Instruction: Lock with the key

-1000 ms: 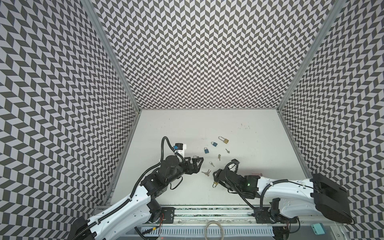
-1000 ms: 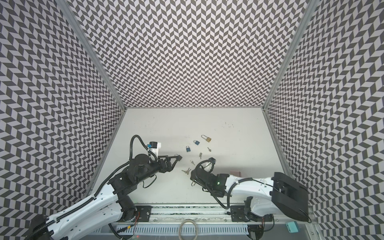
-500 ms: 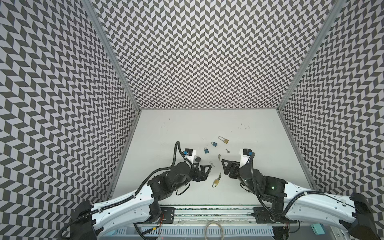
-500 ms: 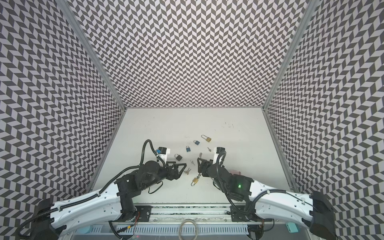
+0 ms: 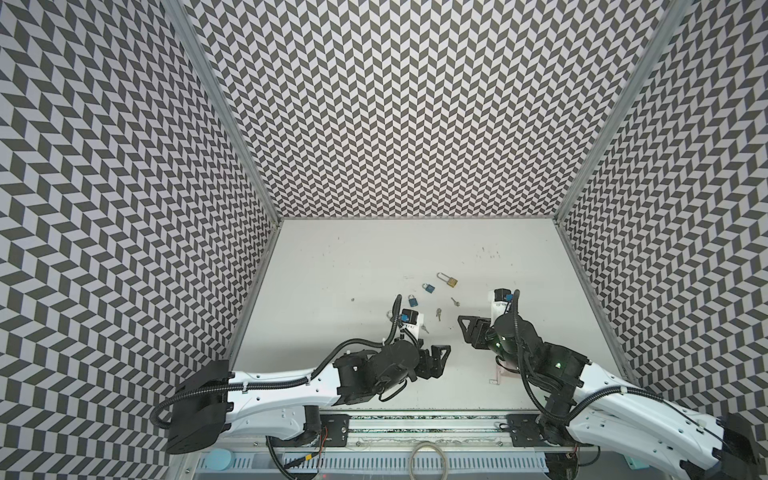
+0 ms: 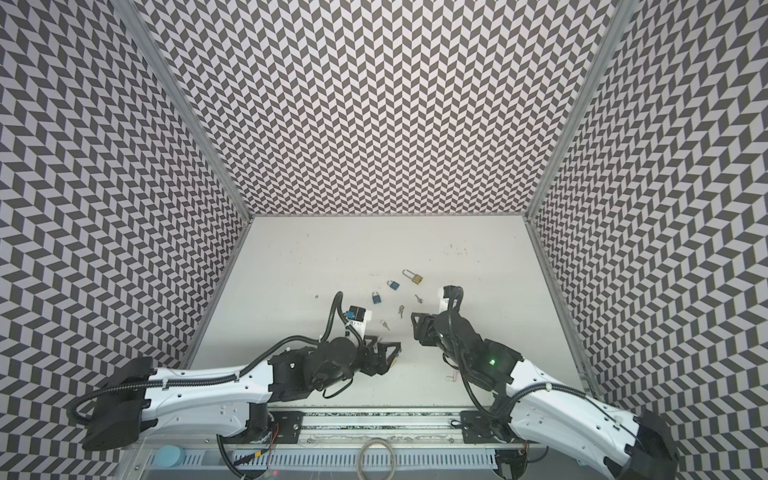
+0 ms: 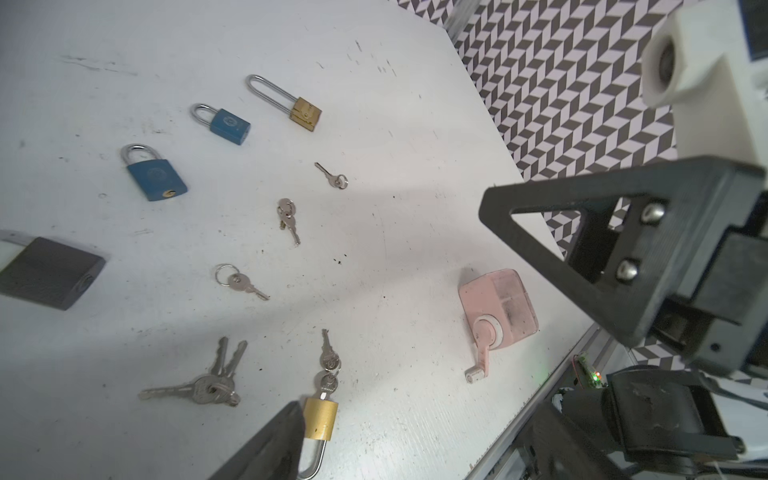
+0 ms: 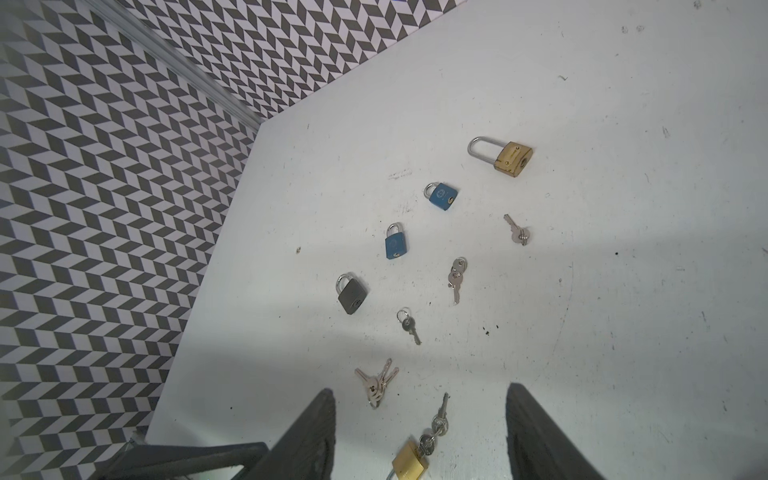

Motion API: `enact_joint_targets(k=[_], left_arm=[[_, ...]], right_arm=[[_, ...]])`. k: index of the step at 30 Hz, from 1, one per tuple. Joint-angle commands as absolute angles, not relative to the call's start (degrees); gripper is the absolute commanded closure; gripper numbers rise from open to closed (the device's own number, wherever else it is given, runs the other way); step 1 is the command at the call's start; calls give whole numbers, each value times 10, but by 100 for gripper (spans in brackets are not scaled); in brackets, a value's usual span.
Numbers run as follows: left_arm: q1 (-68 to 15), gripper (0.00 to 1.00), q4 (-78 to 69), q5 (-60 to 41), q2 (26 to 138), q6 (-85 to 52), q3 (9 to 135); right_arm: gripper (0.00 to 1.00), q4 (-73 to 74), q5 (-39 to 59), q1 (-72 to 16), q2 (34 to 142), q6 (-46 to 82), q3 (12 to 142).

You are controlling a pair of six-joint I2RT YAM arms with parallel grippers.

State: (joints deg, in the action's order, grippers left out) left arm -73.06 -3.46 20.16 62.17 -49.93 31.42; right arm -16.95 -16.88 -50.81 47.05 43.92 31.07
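Worktop (image 5: pixel 374 257): smooth and bare, so a one-sided push would likely slide the padlock away instead of gripping it
Left arm (image 5: pixel 282 392): stretched low along the front edge, wrist turned toward the middle
Right arm (image 5: pixel 615 386): reaching in from the front right, wrist tipped down at the clutter
Left hand (image 6: pixel 392 356): jaws spread, nothing held; one finger (image 7: pixel 270 449) lies just beside the padlock body and could knock it askew
Right hand (image 8: pixel 419 390): jaws wide, empty, poised off to the right of the padlock; closing off-centre might catch the spare key (image 8: pixel 440 419) and tug
Brass padlock (image 7: pixel 320 417): flat near the front edge, between both hands; shackle state unclear
Key (image 7: pixel 327 384): seated in the padlock's base; a skewed twist could pull it out
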Motion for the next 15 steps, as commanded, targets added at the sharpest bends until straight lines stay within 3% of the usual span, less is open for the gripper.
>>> enact_joint_targets(k=[1,4,8,11,15], left_arm=[[-727,14,-59,248,580,-522,268],[-703,15,-62,231,554,-509,241],[-644,21,-102,143,547,-465,221],[-646,22,-90,129,571,-437,238],[-656,25,-103,132,594,-457,229]], right_arm=[[37,-160,-166,-506,478,414,316],[39,-178,-161,-504,519,393,337],[51,-232,-126,-489,601,386,375],[56,-246,-94,-478,637,381,377],[72,-256,-41,-474,676,370,376]])
